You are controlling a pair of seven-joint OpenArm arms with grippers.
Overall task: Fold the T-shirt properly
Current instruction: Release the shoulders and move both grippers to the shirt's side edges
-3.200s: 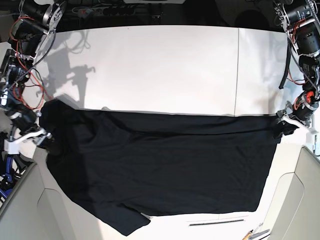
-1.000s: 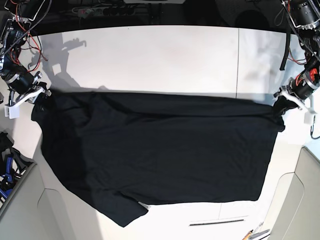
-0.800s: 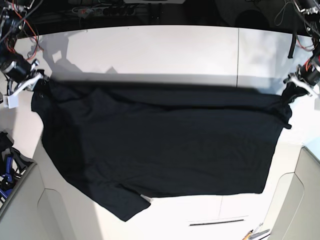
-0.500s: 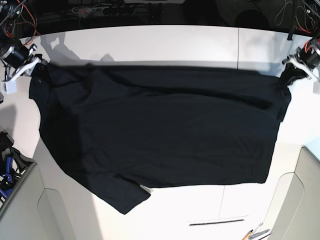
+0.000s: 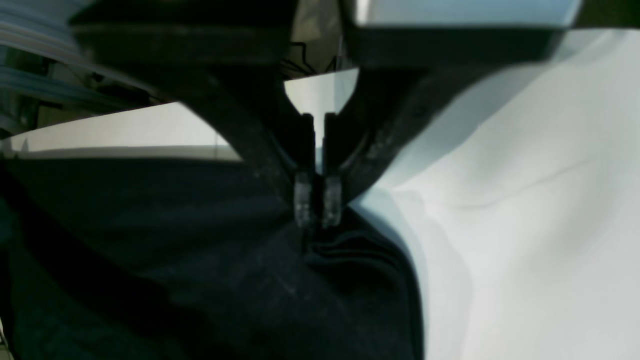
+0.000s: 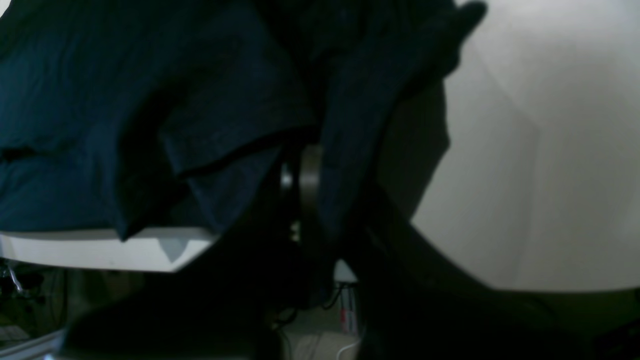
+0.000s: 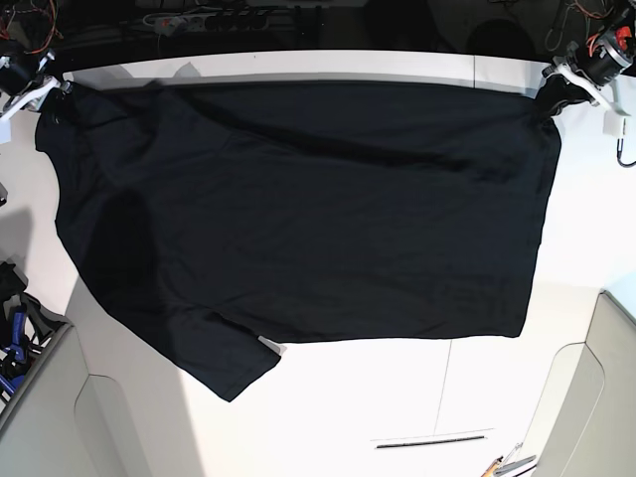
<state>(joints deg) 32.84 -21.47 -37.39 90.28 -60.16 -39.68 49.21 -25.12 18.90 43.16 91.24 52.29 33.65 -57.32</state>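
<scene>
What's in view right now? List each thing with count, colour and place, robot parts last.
Large plain black short-sleeved cloth T-shirt: one, black, spread across the table, far edge held at both corners.
Flat white table: one, white, under the shirt, bare along the near side.
Thin dark slot: one, dark, near table edge.
Blue-and-black gear: one cluster, at the base view's left edge; too small to identify.
Left gripper: one, black, far corner on the base view's right, shut on the shirt's edge.
Right gripper: one, black with white parts, far corner on the base view's left, gripping bunched cloth.
</scene>
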